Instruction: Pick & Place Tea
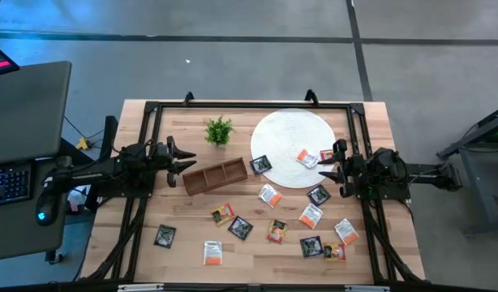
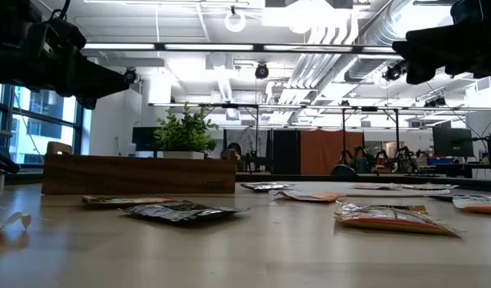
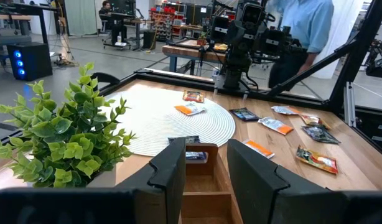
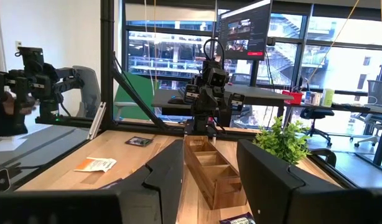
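Note:
Several small tea sachets, orange-and-white (image 1: 311,216) and black (image 1: 240,227), lie flat and scattered over the wooden table's near and right parts. One orange-and-white one and one red-and-yellow one rest on the white round disc (image 1: 281,134), and a black one (image 1: 260,165) lies across its edge. My left gripper (image 1: 182,159) hovers open at the left, level, its fingers pointing over the end of the brown divided tray (image 3: 203,186). My right gripper (image 1: 330,161) hovers open at the disc's right edge, facing the left arm. Neither has anything between its fingers.
The brown divided tray (image 1: 215,176) lies slantwise between the arms. A small green plant (image 1: 219,130) stands just beyond it. A black frame (image 1: 233,105) runs round the table's edges. A person in a light-blue shirt (image 3: 306,25) stands behind the right arm.

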